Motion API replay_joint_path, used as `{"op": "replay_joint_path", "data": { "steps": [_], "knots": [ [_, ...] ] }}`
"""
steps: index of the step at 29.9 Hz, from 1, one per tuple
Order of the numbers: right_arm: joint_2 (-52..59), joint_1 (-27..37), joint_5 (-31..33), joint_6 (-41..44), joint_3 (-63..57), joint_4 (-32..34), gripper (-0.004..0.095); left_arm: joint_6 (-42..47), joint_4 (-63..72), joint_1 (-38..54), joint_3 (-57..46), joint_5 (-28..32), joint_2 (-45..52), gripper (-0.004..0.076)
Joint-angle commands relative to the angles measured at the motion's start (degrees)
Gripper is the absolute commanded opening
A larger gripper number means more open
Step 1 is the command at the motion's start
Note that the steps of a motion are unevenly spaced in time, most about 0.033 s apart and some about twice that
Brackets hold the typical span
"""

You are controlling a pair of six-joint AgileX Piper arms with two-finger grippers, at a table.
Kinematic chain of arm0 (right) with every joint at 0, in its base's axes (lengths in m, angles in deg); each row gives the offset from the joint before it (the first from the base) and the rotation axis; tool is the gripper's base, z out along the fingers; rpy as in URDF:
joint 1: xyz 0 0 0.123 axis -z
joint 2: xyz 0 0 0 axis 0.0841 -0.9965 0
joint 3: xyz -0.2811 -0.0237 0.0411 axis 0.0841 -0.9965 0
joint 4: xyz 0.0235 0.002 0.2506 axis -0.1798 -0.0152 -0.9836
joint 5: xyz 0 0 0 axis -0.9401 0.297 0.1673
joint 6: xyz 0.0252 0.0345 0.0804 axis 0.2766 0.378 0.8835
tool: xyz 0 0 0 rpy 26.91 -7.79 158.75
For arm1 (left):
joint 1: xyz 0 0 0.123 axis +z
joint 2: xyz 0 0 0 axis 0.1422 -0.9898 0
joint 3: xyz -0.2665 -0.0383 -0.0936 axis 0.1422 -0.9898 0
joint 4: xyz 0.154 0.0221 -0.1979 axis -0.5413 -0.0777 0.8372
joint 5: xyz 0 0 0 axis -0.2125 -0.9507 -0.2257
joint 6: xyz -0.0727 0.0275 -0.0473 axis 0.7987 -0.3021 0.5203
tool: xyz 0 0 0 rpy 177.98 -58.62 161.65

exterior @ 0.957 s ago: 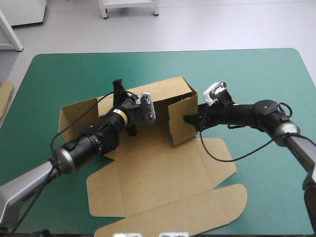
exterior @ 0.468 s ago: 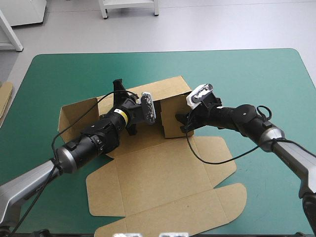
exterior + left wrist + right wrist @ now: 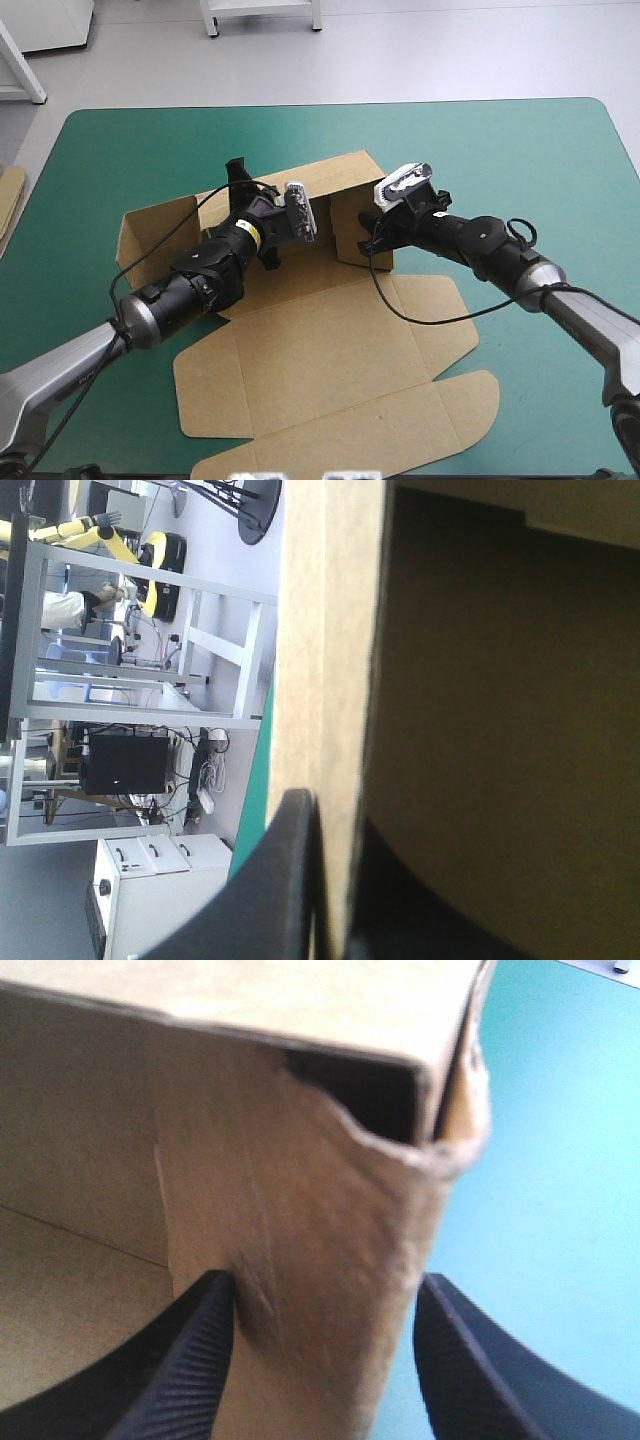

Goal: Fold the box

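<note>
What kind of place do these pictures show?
Probably a robotics test bench: a table with a teal-green cover, a brown box half folded on it, and a robot's left hand shut on its raised wall, right hand open around a corner.

Black ribbed right claw (image 3: 325,1282) on a black, silver-grey arm (image 3: 500,255).

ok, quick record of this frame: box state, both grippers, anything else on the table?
box: brown box, partly folded, near panels flat on the table
far wall: far wall raised
side wall: side wall upright at the box's right end
left gripper: left gripper shut on the far wall's edge
right gripper: right gripper open, one finger on each side of the side wall
other: spare board at the table's left edge
</note>
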State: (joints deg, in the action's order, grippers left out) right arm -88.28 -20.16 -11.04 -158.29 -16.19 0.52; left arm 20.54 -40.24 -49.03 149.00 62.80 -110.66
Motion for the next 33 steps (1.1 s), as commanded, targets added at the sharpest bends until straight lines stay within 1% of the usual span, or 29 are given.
{"op": "replay_joint_path", "data": {
  "steps": [1,5,7,8,10,11,12,22,23,25,27,29,31,32,33],
  "knots": [
    [1.98,0.01,-1.62,-0.14,1.70,-2.15,0.0431,2.50,3.69,-0.32,0.88,-2.14,0.76,-0.0008],
    [0.57,0.01,-1.05,-0.14,1.70,-2.44,0.0356,2.50,3.80,-0.32,0.88,-2.69,0.76,-0.0008],
    [-0.22,0.01,0.20,-0.14,1.70,-2.67,0.0281,2.50,3.80,-0.32,0.88,-3.19,0.76,-0.0008],
    [-0.49,0.01,1.32,-0.14,1.70,-2.67,0.0216,2.50,3.80,-0.32,0.88,-3.32,0.76,-0.0008],
    [-0.59,0.01,3.40,-0.14,1.70,-2.67,0.0033,2.50,3.80,-0.32,0.88,-3.86,0.76,-0.0008],
    [-0.59,0.01,3.91,0.15,1.70,-2.76,-0.0014,3.22,3.80,-0.32,0.88,-3.98,0.76,-0.0009],
    [-0.59,0.01,4.20,0.58,1.70,-2.76,0.0001,3.22,3.80,-0.32,0.88,-4.14,0.76,-0.0008],
    [-0.59,0.01,4.95,2.88,1.70,-2.65,0.0002,3.33,5.69,-0.32,0.88,-5.24,1.90,-0.0007],
    [-0.59,0.01,4.95,3.30,1.70,-2.65,0.0002,3.33,6.60,-0.32,0.88,-5.24,2.04,0.0003],
    [-0.59,0.01,4.95,3.80,1.70,-2.65,0.0002,3.33,7.91,-0.32,0.97,-5.24,2.49,0.0050],
    [-0.59,0.01,4.95,4.04,1.70,-2.65,0.0002,3.33,9.36,-0.32,1.58,-5.24,3.07,0.0137],
    [-0.59,0.01,4.95,4.15,1.70,-2.53,0.0002,3.33,9.97,-0.32,1.94,-5.24,3.73,0.0242],
    [-0.59,0.01,4.95,4.23,1.70,-2.42,0.0002,3.33,10.36,-0.32,2.08,-5.24,4.67,0.0325],
    [-0.59,0.01,4.95,4.23,1.70,-2.44,0.0002,3.33,10.76,-0.32,2.22,-5.13,5.12,0.0359],
    [-0.59,0.01,4.95,4.23,1.70,-2.44,0.0002,3.33,11.40,-0.32,2.50,-5.13,5.50,0.0377]
  ]
}}
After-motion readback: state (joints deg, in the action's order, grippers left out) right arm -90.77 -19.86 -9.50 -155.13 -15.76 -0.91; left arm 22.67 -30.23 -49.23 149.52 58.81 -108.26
